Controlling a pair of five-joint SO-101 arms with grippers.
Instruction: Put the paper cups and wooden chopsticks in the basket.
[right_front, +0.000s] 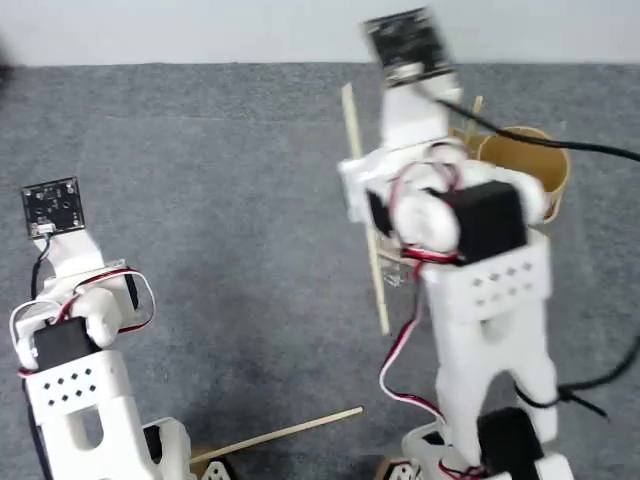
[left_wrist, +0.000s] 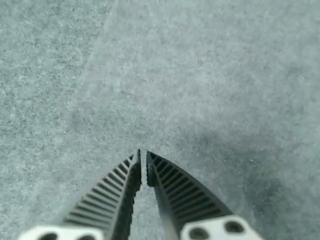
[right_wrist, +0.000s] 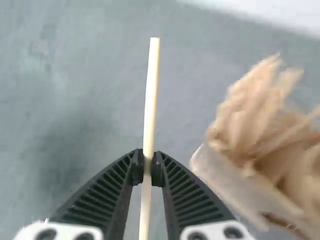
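My right gripper (right_wrist: 147, 167) is shut on a wooden chopstick (right_wrist: 149, 95), which runs straight out past the fingertips. From above, that chopstick (right_front: 364, 200) hangs long and nearly upright along the right arm (right_front: 470, 240), just beside a round brown paper cup in the basket (right_front: 525, 160). A bundle of straw-coloured chopsticks in the basket is close beside the gripper. Another chopstick (right_front: 285, 432) lies flat on the grey mat near the front edge. My left gripper (left_wrist: 143, 159) is shut with nothing in it, low over bare mat. The left arm (right_front: 75, 330) stands at the front left.
A grey felt mat (right_front: 220, 200) covers the table, with open room across its left and middle. Black cables (right_front: 560, 145) trail from the right arm over the basket. Both arm bases stand at the front edge.
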